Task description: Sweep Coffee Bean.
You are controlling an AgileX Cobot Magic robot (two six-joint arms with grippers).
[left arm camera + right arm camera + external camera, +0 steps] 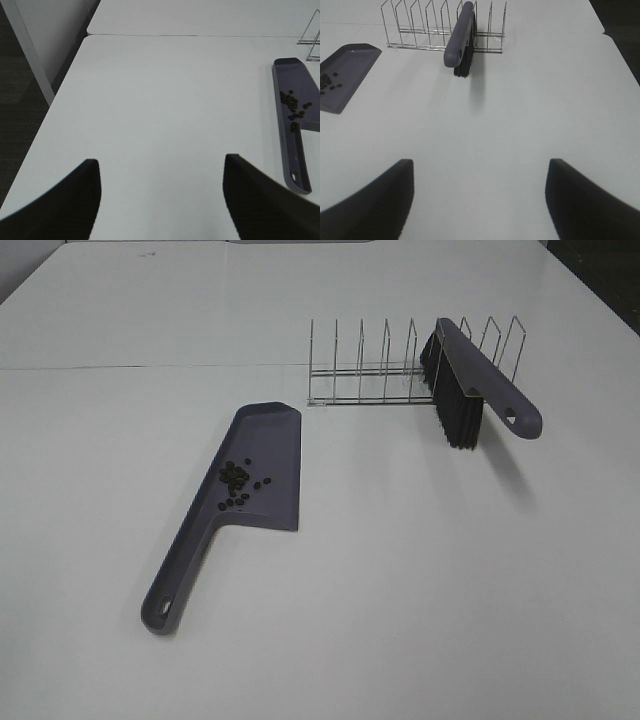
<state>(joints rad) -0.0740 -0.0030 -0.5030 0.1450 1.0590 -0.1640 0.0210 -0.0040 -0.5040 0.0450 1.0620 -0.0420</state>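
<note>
Both pincers hang released over bare table, each with its two dark fingers spread wide and nothing between them.

From the right pincer (479, 200), the brush (460, 37) lies straight ahead and well apart, resting in the wire rack (427, 30) with its bristles down. Its long axis runs almost directly toward this pincer, the handle end nearest. So the right arm is clearly the closer one to the brush, and I judge it would reach forward along that axis and close across the handle's narrow width.

From the left pincer (160, 200), the dustpan (296, 125) lies ahead and off to the inner side, toward the other arm. Its long axis also runs roughly fore and aft, handle end nearer the pincer, blade farther. The left arm is the nearer one to it.

The coffee beans (237, 482) sit in a loose cluster on the dustpan's blade, near where the blade narrows into the handle; none show on the table (420, 570) around it. Judging from that, the sweeping itself looks done or nearly so.
</note>
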